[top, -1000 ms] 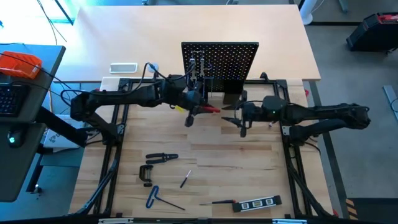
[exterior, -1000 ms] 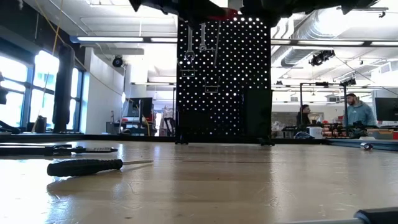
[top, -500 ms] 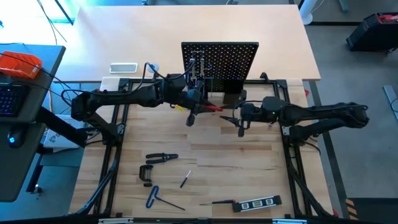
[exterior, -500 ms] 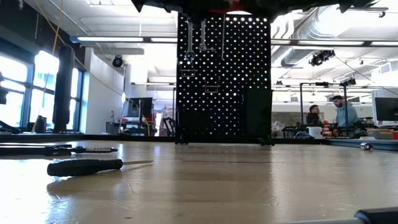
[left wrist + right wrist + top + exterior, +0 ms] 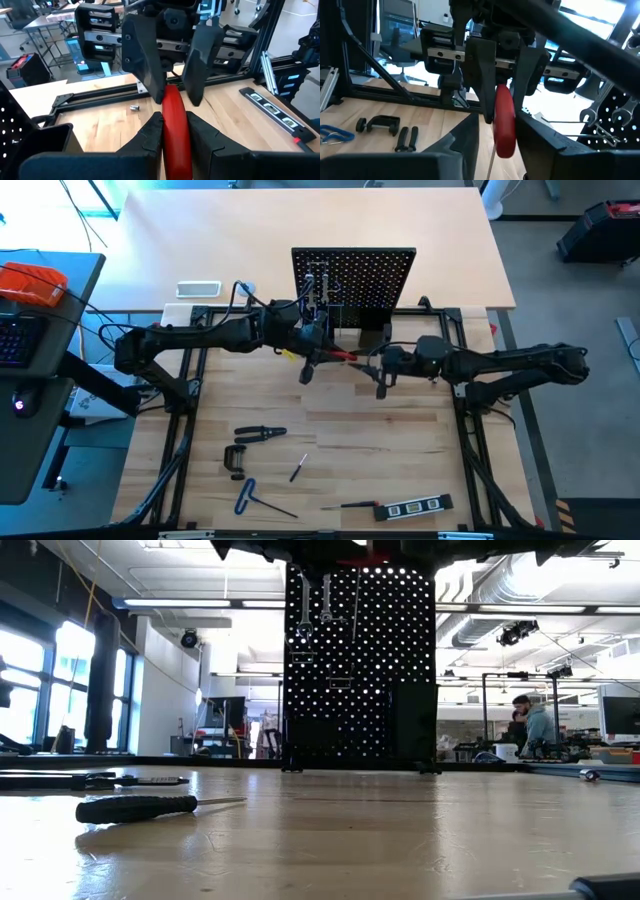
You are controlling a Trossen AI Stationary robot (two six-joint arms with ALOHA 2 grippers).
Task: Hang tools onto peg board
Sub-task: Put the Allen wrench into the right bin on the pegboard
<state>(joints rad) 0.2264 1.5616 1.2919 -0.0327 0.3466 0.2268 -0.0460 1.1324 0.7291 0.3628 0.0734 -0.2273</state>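
Note:
The peg board [image 5: 353, 275] stands upright at the table's far middle, with silver wrenches [image 5: 305, 605] hanging near its top. In front of it my left gripper [image 5: 174, 120] is shut on a red-handled tool [image 5: 340, 356] held above the table. My right gripper [image 5: 496, 125] is open and faces it from the right. Its fingers [image 5: 145, 65] stand on either side of the handle's free end [image 5: 172, 95]; I cannot tell whether they touch it. The black-handled pliers [image 5: 260, 434], C-clamp [image 5: 235, 460], blue hex key [image 5: 248, 498], small screwdriver [image 5: 298, 469] and level [image 5: 415, 506] lie flat near the table's front. My left gripper pinches the red handle [image 5: 175, 145] between its two fingers. The fingers come nearly level from the table's left and lie along the handle. The handle sticks out past the fingertips toward my right gripper and is clear of the table.
A white tray [image 5: 198, 288] lies left of the peg board on the far table. A black-handled screwdriver [image 5: 140, 807] lies close to the low camera. Bare wood [image 5: 380, 430] spreads between the arms and the front tools. People stand far behind the table.
My right gripper has edged toward the table's left, closing on the red handle's free end. My left gripper has kept the tool still.

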